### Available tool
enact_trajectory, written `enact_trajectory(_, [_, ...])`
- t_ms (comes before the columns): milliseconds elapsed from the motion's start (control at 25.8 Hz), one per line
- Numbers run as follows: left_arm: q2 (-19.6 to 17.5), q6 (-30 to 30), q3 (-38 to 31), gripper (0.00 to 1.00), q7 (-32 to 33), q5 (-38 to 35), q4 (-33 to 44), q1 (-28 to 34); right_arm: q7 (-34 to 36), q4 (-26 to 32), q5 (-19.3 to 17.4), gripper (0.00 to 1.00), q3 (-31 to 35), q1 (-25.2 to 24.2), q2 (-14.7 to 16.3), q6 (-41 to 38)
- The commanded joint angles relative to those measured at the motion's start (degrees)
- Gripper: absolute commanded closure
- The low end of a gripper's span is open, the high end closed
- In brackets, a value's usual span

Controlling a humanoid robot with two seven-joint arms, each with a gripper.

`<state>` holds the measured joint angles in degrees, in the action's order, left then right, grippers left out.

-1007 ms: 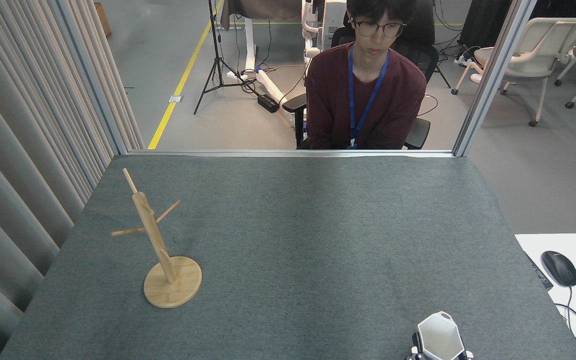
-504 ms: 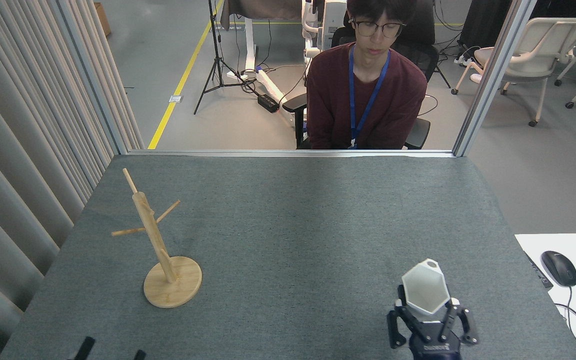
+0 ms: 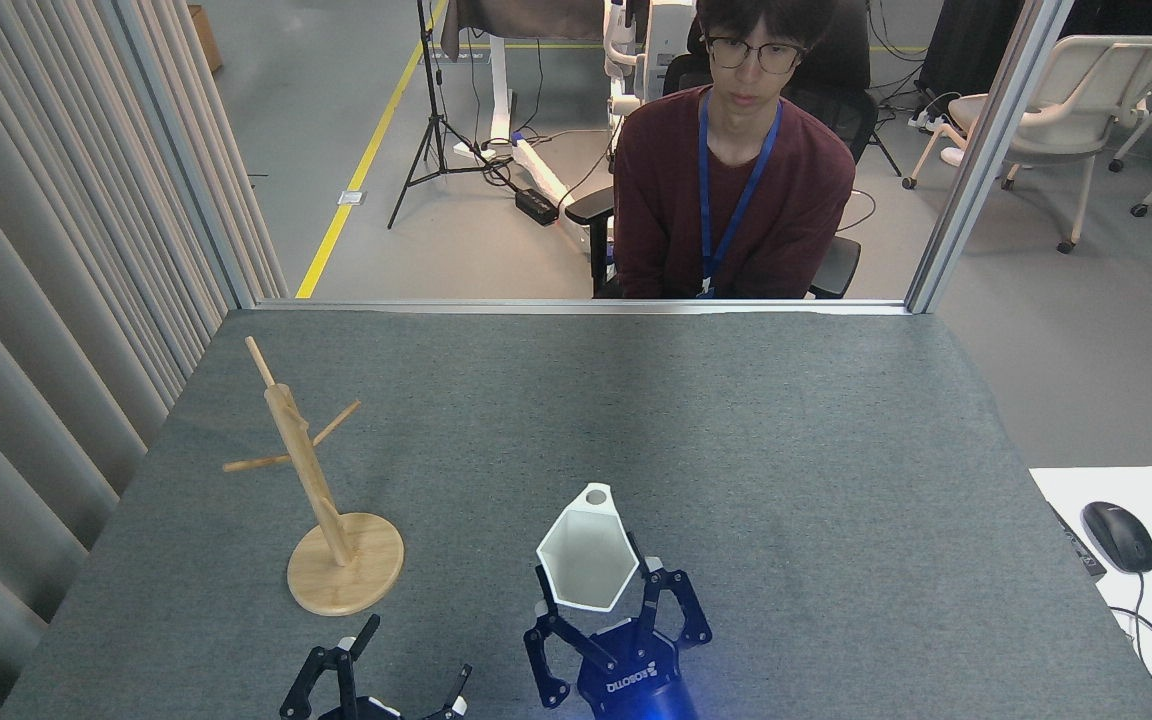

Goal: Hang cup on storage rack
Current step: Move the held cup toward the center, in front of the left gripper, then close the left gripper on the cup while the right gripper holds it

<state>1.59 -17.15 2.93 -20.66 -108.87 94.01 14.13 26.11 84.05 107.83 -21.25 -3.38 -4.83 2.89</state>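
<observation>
The cup (image 3: pixel 588 550) is a white faceted mug with a hexagonal rim facing me and its flat holed handle pointing away. My right gripper (image 3: pixel 596 590) is shut on its base, holding it above the table near the front centre. The storage rack (image 3: pixel 311 478), a light wooden mug tree with a round base and thin angled pegs, stands on the left of the table, well to the left of the cup. My left gripper (image 3: pixel 406 662) rises from the bottom edge with its fingers spread open and nothing between them, just in front of the rack's base.
A grey felt table (image 3: pixel 736 450) carries everything. A person (image 3: pixel 736 180) sits behind its far edge. A curtain (image 3: pixel 56 300) runs along the left side. A white desk with a mouse (image 3: pixel 1118 536) lies at the right.
My right gripper has carried the cup from the lower right leftward to the front centre, closer to the rack. My left gripper has come up into view at the bottom.
</observation>
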Motion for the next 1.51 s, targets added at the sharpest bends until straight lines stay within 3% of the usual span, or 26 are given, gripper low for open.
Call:
enact_trajectory(0, [0.1, 1.0, 2.4, 0.0, 0.3, -0.9, 0.9, -0.2, 0.0, -1.4, 0.5, 0.71, -2.1, 0.0, -0.3, 0.9])
enact_trajectory(349, [0.4, 1.4, 10.8, 0.0, 0.5, -1.1, 1.4, -0.8, 1.1, -4.1, 0.5, 0.71, -5.1, 0.5, -0.5, 1.4])
enact_trajectory(542, [0.6, 1.4, 12.2, 0.0, 0.5, -1.1, 1.3, -0.9, 3.8, -4.1, -2.1, 0.72, -5.1, 0.6, -0.6, 0.7])
enact_trajectory(891, [0.9, 2.1, 11.7, 0.0, 0.4, -1.0, -0.4, -1.8, 3.9, -2.6, -3.3, 0.72, -4.1, 0.5, -0.2, 1.2])
enact_trajectory(1085, [1.0, 2.2, 11.4, 0.0, 0.4, -0.9, -1.2, -2.0, 3.9, 1.6, -3.7, 0.72, 1.2, -0.7, 0.3, -0.5])
enact_trajectory(1239, [1.2, 2.7, 11.2, 0.0, 0.4, -0.7, -2.3, -2.8, 4.0, 4.3, -8.3, 0.71, 0.9, -3.8, 1.1, -2.7])
enact_trajectory(1472, [1.5, 2.9, 11.2, 0.0, 0.5, -0.2, -2.3, -3.6, 5.5, 3.8, -8.9, 0.7, -1.3, -5.2, 1.3, -4.2])
